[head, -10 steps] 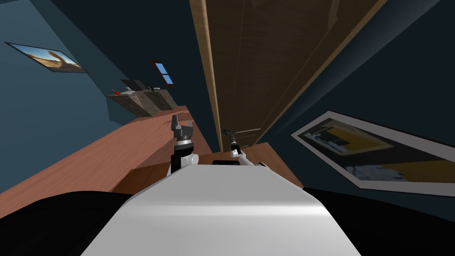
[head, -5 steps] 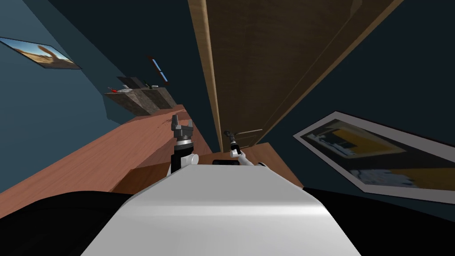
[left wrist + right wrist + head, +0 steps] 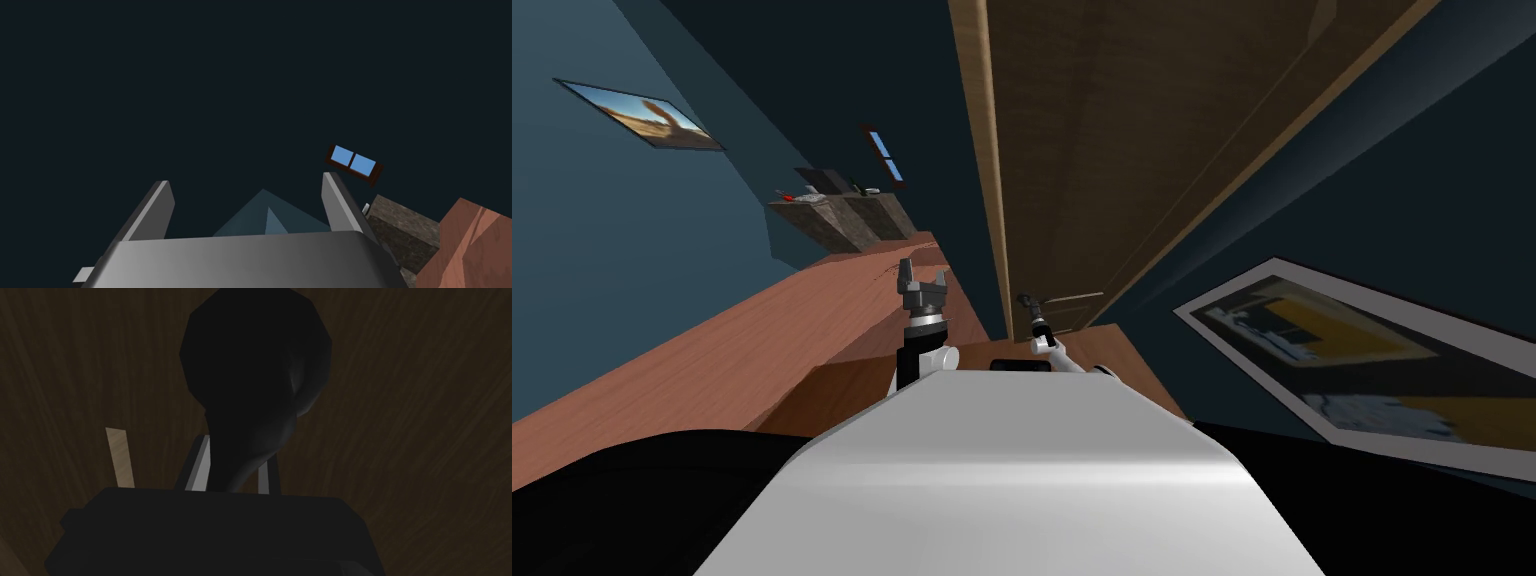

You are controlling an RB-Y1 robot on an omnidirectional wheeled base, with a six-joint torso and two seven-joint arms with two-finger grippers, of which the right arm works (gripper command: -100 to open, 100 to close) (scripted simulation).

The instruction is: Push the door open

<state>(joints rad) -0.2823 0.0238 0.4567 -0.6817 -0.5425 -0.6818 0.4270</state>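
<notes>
The brown wooden door [image 3: 1112, 150] stands close in front of me, in a lighter wooden frame [image 3: 977, 150]. My right gripper [image 3: 1027, 298] is at the door's lower part. In the right wrist view its fingers [image 3: 200, 465] press the sides of the neck of a dark round door handle [image 3: 255, 378], with the gripper [image 3: 235, 450] shut on it against the door's brown face [image 3: 400, 413]. My left gripper [image 3: 923, 272] is raised to the left of the door, open and with nothing in it [image 3: 246, 181].
A framed picture [image 3: 1362, 360] hangs on the dark wall to the right of the door, and another [image 3: 642, 115] on the blue wall to the left. A low stone-like cabinet [image 3: 842, 220] stands far left under a small window [image 3: 884, 155]. The floor [image 3: 762, 330] is reddish-brown.
The whole head view has shifted slightly, so my head or base has moved a little. Both arms keep their places in it.
</notes>
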